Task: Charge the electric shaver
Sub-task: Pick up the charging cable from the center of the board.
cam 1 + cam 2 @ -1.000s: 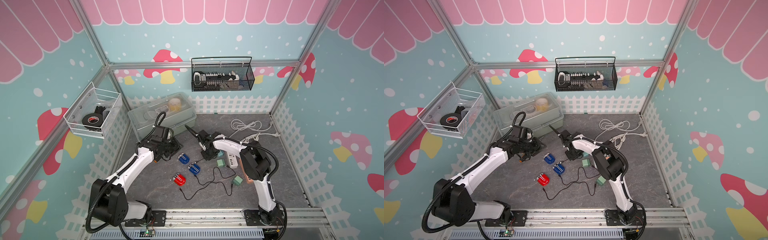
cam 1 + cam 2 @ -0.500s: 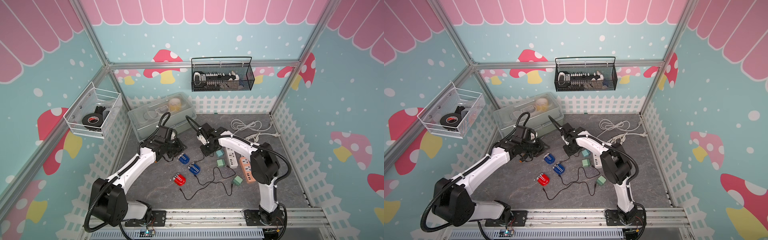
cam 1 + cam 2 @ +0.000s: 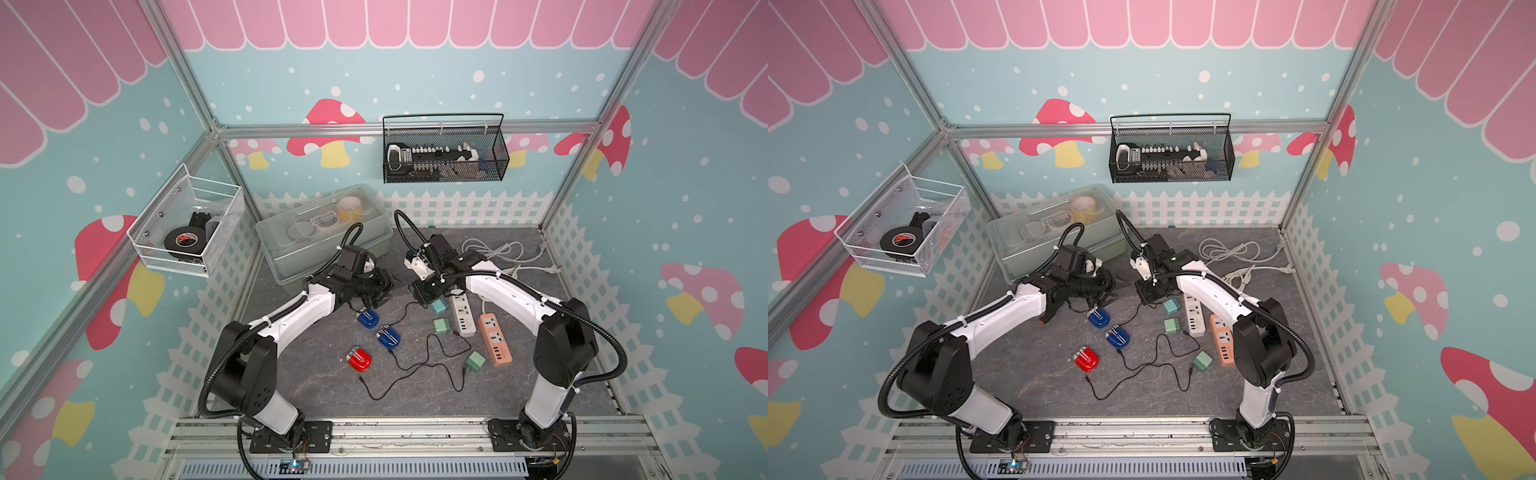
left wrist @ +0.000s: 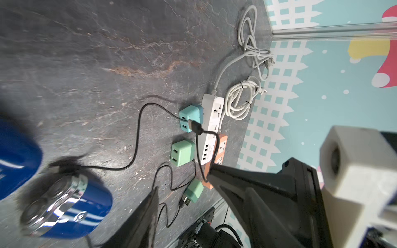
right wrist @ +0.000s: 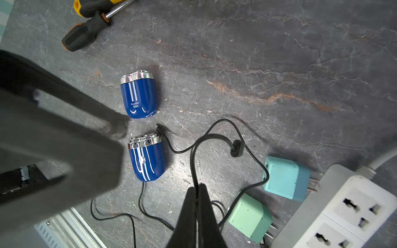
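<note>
Fingers (image 5: 207, 216) of the right gripper (image 5: 197, 189) are pressed together on a black charging cable (image 5: 191, 154). They grip it a short way behind its USB plug (image 5: 236, 148), which is held off the floor. The left gripper (image 3: 381, 286) is poised just behind the blue shavers, fingers spread apart, with nothing visibly held.

At the front of the cell lies a red shaver (image 3: 359, 360), not connected. Further in is the front blue shaver (image 5: 147, 158). A small plug (image 5: 160, 128), apparently the held cable's other end, lies unseated beside its chrome head. A second lead runs from its base; whether it is seated cannot be determined. The rear blue shaver (image 5: 139, 94) has no lead. Beyond these, the turquoise adapter (image 5: 285, 178) lies beside the white power strip (image 5: 343, 204), prongs exposed.

Assessment: early stage. The cable is in hand. Remaining steps are USB plug into adapter, adapter into strip, and small plug into shaver.
</note>
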You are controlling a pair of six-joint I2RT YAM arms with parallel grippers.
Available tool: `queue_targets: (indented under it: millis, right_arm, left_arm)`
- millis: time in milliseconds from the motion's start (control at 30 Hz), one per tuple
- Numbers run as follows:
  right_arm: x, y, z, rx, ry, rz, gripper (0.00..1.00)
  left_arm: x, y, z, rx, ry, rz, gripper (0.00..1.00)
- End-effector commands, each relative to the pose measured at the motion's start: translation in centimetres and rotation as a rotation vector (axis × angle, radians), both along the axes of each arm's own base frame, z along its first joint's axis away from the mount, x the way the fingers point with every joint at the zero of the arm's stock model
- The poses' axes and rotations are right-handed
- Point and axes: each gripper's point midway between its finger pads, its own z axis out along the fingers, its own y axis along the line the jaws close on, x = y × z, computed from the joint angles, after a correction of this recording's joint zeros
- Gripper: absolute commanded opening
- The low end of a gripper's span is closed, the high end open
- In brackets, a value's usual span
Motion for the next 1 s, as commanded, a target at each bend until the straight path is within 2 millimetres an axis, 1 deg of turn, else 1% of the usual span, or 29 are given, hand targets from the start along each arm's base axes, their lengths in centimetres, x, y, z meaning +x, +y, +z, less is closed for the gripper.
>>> queue_targets:
  millis: [0, 33, 100, 267, 400, 533, 633, 700, 833, 900, 967]
  right_arm:
    - [-0.5, 0.7, 1.0, 0.060, 0.000, 0.033, 0.00]
    - [-0.5, 0.7, 1.0, 0.060, -0.001, 0.032, 0.00]
    - [-0.4, 0.5, 1.0, 0.064, 0.001, 0.022, 0.00]
    - [-0.6, 0.6, 1.2, 0.083, 0.010, 0.024, 0.00]
    - [-0.6, 0.4, 1.5, 0.089, 0.001, 0.013, 0.00]
    - [-0.7, 0.4, 1.9, 0.101, -0.001, 0.013, 0.00]
    - [-0.8, 0.4, 1.8, 0.102, 0.001, 0.011, 0.00]
    - [-0.8, 0.4, 1.9, 0.105, 0.001, 0.009, 0.00]
    - [-0.8, 0.4, 2.0, 0.111, -0.002, 0.007, 0.00]
    - [-0.8, 0.4, 2.0, 0.113, 0.001, 0.004, 0.00]
    - [-0.7, 0.3, 2.3, 0.115, -0.003, -0.008, 0.00]
  left_arm:
    - [1.8, -1.9, 2.5, -0.099, -0.045, 0.000, 0.58]
    - [2.0, -2.1, 2.5, -0.099, -0.044, -0.007, 0.55]
    - [2.0, -2.3, 1.7, -0.093, -0.025, -0.017, 0.50]
    - [2.2, -3.0, 0.7, -0.087, -0.010, -0.040, 0.48]
    - [2.4, -3.7, 0.1, -0.072, -0.006, -0.067, 0.42]
    - [2.3, -3.6, -0.7, -0.035, 0.005, -0.078, 0.38]
    - [2.3, -3.7, -1.0, -0.031, 0.008, -0.079, 0.28]
    - [2.5, -3.7, -1.0, -0.028, 0.005, -0.078, 0.19]
    - [2.6, -3.9, -1.0, -0.027, 0.002, -0.080, 0.09]
    - [2.6, -3.9, -0.8, -0.029, -0.004, -0.080, 0.00]
    - [2.6, -3.9, -0.1, -0.034, -0.023, -0.081, 0.00]
